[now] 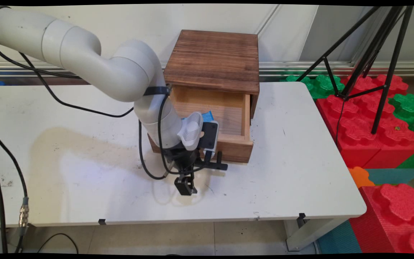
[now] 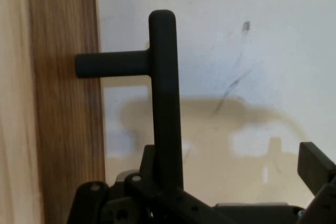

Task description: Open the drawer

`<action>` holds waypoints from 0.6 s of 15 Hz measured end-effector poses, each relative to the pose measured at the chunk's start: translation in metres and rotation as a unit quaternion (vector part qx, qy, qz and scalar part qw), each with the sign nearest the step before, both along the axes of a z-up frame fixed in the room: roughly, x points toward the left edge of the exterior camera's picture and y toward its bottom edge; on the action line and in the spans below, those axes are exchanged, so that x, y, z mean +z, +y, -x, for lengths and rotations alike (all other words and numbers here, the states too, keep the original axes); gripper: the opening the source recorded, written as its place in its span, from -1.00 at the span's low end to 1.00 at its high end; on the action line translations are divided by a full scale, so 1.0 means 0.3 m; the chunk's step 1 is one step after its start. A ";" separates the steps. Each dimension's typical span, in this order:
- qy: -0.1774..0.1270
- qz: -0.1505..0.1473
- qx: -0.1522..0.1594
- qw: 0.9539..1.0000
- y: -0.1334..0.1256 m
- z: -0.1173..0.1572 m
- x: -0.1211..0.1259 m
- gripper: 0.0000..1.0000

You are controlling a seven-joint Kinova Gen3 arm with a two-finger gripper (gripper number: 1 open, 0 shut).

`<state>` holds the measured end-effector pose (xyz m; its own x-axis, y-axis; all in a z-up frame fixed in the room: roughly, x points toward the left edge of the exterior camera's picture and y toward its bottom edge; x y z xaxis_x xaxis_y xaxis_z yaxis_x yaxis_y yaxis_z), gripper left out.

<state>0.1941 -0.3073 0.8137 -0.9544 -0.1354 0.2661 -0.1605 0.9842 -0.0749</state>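
Note:
A dark wooden box [image 1: 212, 59] stands at the back of the white table [image 1: 300, 172], and its light wooden drawer [image 1: 228, 108] is pulled out toward me. A black T-shaped handle [image 1: 215, 164] sticks out of the drawer front [image 2: 65, 129]. In the hand view the handle's bar [image 2: 164, 93] runs upright just beside the drawer front. My gripper [image 1: 192, 178] points down right in front of the drawer, at the handle. It is open, with one finger [image 2: 316, 167] well off to the side of the bar. Nothing is gripped. A blue object [image 1: 207, 116] in the drawer is mostly hidden by my wrist.
Red and green foam blocks [image 1: 372, 118] are stacked right of the table, with a black tripod [image 1: 368, 54] standing on them. Black cables [image 1: 146, 158] hang from the arm over the table's left half. The table's front edge runs just below the gripper.

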 end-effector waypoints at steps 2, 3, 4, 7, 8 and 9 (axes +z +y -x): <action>0.002 -0.001 -0.001 1.000 0.017 0.004 0.000 1.00; 0.003 -0.002 -0.002 1.000 0.024 0.007 0.000 1.00; 0.004 -0.003 -0.002 1.000 0.034 0.010 0.000 1.00; 0.007 -0.005 -0.003 1.000 0.063 0.019 0.000 1.00; 0.008 -0.006 -0.003 1.000 0.074 0.023 0.000 1.00; 0.009 -0.007 -0.003 1.000 0.084 0.027 -0.001 1.00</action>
<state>0.1860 -0.2822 0.8135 -0.9504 -0.1334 0.2810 -0.1558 0.9860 -0.0589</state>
